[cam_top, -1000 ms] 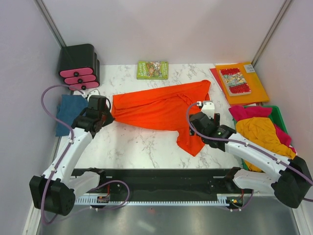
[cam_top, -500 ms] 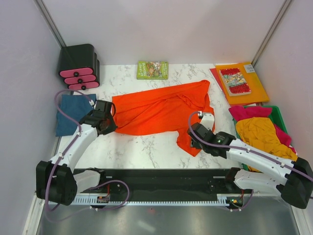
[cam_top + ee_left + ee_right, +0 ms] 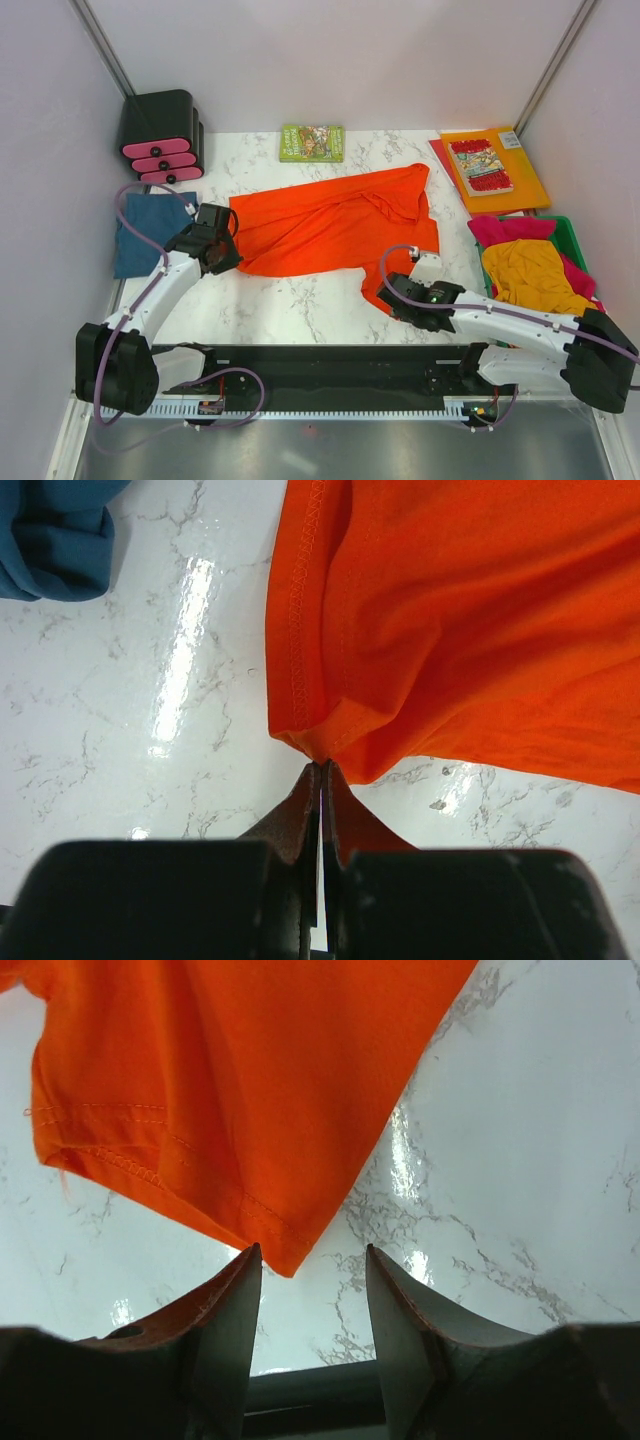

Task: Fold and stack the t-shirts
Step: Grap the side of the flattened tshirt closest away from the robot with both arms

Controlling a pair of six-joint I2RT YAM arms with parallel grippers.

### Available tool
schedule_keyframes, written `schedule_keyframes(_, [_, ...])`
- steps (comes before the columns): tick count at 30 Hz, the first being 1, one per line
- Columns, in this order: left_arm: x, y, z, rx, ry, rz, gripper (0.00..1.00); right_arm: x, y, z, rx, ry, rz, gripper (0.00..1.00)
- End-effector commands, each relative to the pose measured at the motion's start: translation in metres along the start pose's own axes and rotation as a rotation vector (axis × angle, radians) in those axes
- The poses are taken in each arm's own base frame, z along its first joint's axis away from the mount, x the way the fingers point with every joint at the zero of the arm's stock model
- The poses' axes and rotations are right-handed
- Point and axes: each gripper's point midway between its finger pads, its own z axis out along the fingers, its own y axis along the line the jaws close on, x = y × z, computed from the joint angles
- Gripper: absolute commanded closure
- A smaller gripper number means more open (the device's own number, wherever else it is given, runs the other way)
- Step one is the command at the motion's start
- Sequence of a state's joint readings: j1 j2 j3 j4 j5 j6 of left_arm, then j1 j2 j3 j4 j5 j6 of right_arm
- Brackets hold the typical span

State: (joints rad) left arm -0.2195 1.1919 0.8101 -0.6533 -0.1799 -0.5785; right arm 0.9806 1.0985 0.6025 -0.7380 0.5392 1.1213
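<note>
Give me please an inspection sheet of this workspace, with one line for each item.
Surface: white marbled table, no spills seen.
Job's things: orange t-shirt laid out, creased, folded lengthwise; teal t-shirt lying at the left edge; yellow t-shirt and pink t-shirt heaped in the green bin.
Clutter: green book, orange folder with a comic book on it, black drawer unit.
Grippers: left gripper shut on the orange t-shirt's hem corner; right gripper open, another corner lying between its jaws, not pinched.
Cables: purple cables loop loosely beside each arm.
Surroundings: pale walls; nothing else seen.
</note>
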Motion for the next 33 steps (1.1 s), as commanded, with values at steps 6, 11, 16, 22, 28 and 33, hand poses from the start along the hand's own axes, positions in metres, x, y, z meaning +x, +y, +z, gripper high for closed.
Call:
schedule_keyframes(6, [-0.003, -0.006, -0.001, 0.022, -0.024, -0.021, 0.98, 0.011, 0.017, 0.017, 0.009, 0.026, 0.098, 0.46])
schedule_keyframes(11, [-0.003, -0.006, -0.002, 0.025, -0.025, -0.023, 0.98, 0.021, 0.007, 0.019, 0.028, 0.048, 0.12, 0.49])
schedule_keyframes(16, [-0.003, -0.006, -0.003, 0.027, -0.028, -0.025, 0.98, 0.031, -0.003, 0.021, 0.061, 0.08, 0.141, 0.53])
schedule_keyframes(22, [-0.003, -0.005, -0.003, 0.025, -0.03, -0.025, 0.98, 0.032, -0.014, 0.023, 0.082, 0.057, 0.168, 0.69])
schedule_keyframes(28, [-0.003, -0.005, -0.004, 0.023, -0.035, -0.021, 0.98, 0.029, -0.02, 0.023, 0.105, 0.03, 0.187, 0.94])
schedule_keyframes(33, [-0.002, -0.008, -0.005, 0.039, -0.029, -0.009, 0.98, 0.011, -0.029, 0.01, 0.139, -0.032, 0.187, 1.0])
